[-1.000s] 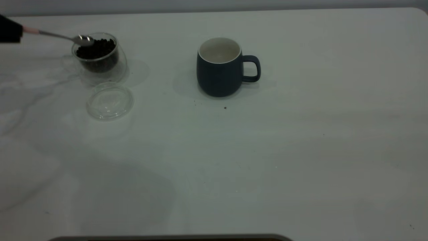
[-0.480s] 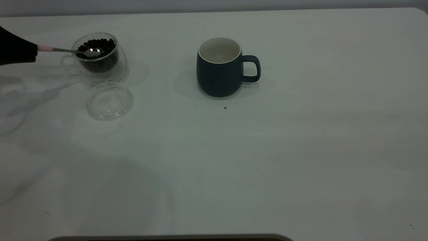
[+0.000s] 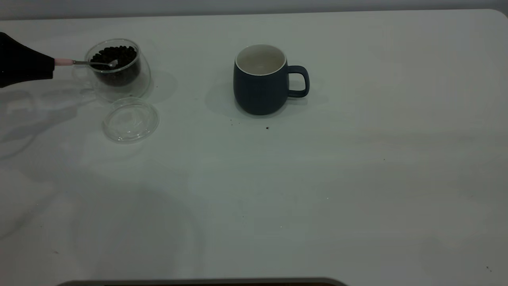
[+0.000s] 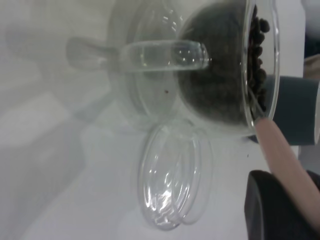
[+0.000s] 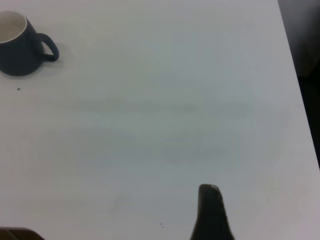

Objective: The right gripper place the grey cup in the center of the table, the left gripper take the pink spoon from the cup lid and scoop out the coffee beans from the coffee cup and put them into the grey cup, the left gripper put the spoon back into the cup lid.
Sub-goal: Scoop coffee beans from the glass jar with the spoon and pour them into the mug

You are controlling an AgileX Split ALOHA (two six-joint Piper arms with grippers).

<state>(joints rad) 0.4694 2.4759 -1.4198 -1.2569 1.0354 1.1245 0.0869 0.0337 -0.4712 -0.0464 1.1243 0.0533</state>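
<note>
Spoon (image 3: 89, 62): pink handle clenched in left gripper (image 3: 49, 65) at table's left edge; bowl now dipped lower among beans in glass cup (image 3: 117, 67) than a second ago. Lid (image 3: 130, 120) lies just beside it. Grey cup (image 3: 260, 79) stands mid-table, unmoved. Right gripper (image 5: 210, 212): jaw state cannot be told.

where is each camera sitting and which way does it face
Exterior: steeply above the white table, looking down; left gripper enters at left, holding the pink-handled metal spoon in the glass cup of coffee beans.
Left wrist: beside that cup, over the clear lid; gripper tip shows.
Right wrist: high over bare table; one finger shows.
All share the dark grey mug.
</note>
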